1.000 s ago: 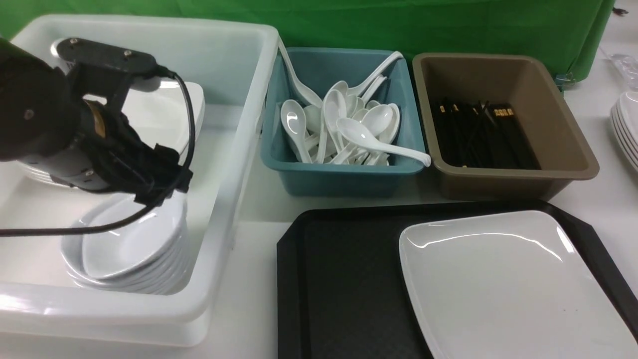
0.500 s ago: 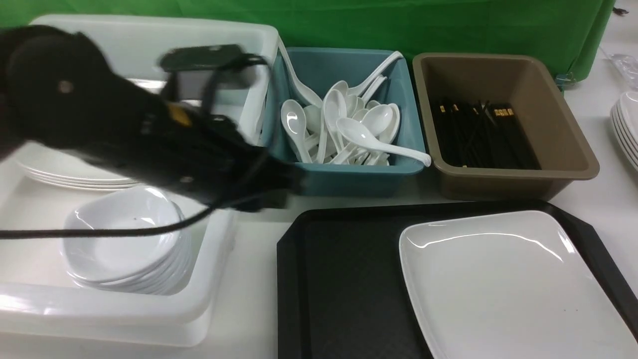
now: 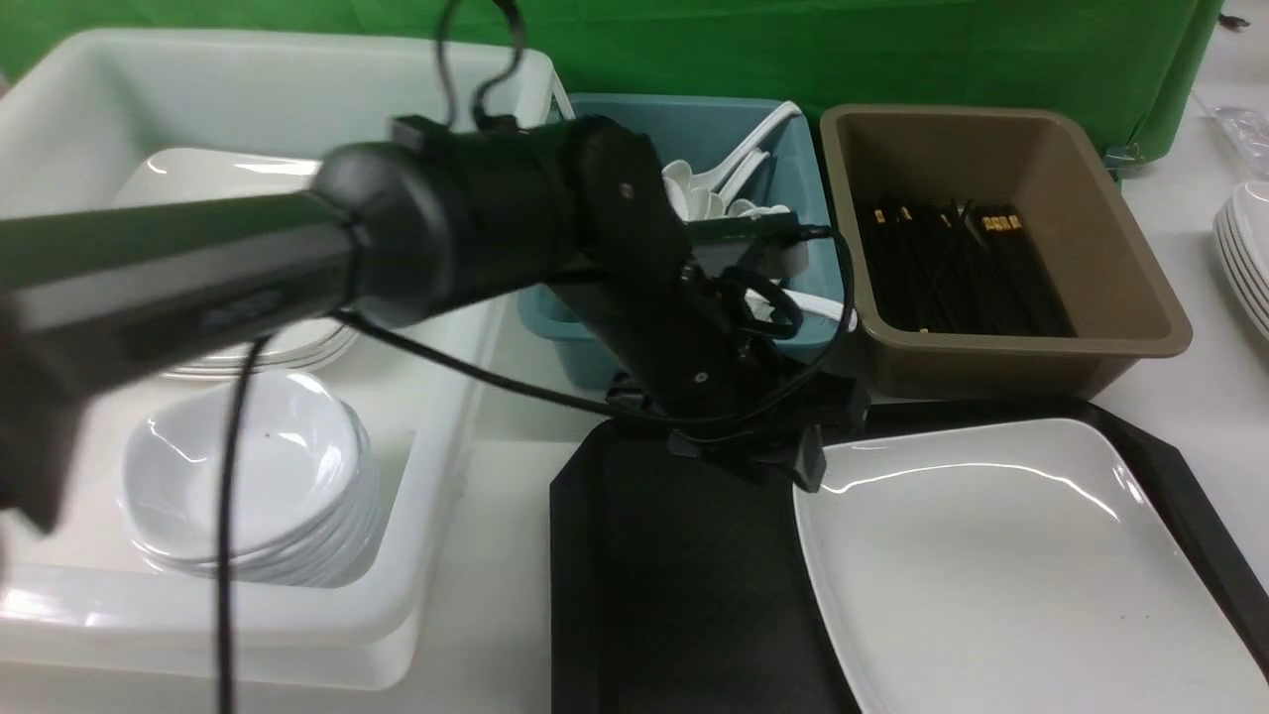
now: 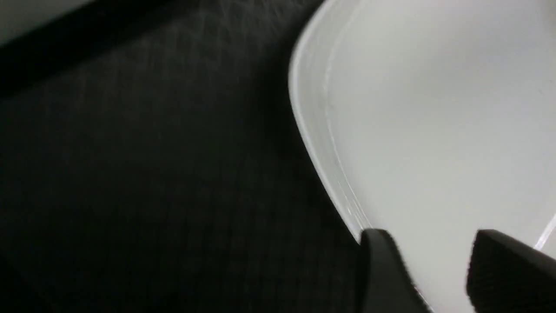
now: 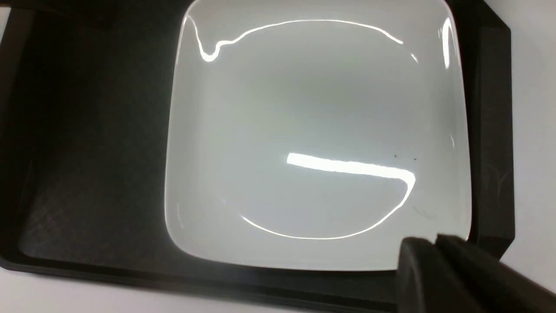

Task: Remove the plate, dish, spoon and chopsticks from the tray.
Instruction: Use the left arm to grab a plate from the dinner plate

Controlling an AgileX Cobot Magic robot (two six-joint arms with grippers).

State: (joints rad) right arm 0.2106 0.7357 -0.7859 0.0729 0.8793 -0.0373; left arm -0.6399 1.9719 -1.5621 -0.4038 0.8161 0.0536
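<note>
The large white plate (image 3: 1011, 565) lies on the right part of the black tray (image 3: 674, 575), and nothing else is on the tray. My left gripper (image 3: 798, 458) hangs low at the plate's far left corner. In the left wrist view it (image 4: 430, 265) is open, with nothing between its fingers (image 4: 382, 269), above the plate's (image 4: 434, 130) rim. My right gripper (image 5: 434, 244) is shut and empty over a corner of the plate (image 5: 317, 130); it is out of the front view. Spoons, chopsticks and small dishes show only in the bins.
A white tub (image 3: 436, 555) on the left holds stacked small dishes (image 3: 248, 486) and flat plates (image 3: 198, 174). Behind the tray stand a teal bin (image 3: 595, 347) of white spoons and a brown bin (image 3: 1001, 248) of black chopsticks. More plates (image 3: 1244, 258) are stacked at the far right.
My left arm has swung from over the white tub to the right and now reaches the tray's far edge by the plate. The plate and tray have not moved.
</note>
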